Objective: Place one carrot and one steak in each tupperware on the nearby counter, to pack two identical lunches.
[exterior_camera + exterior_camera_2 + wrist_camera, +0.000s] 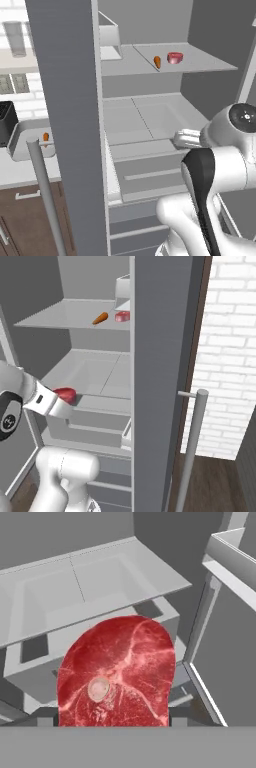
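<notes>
Pincer (64,398) is pinching steak (117,672) inside fridge; risk it's slipping or clipping fridge door (162,356) w/ tupperware (30,142) far off.

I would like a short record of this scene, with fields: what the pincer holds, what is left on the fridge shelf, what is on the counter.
pincer: shut on a steak, inside the open fridge
upper fridge shelf: one carrot and a second steak, apart
tupperware on counter: holds one carrot
black toaster: beside the tupperware
</notes>
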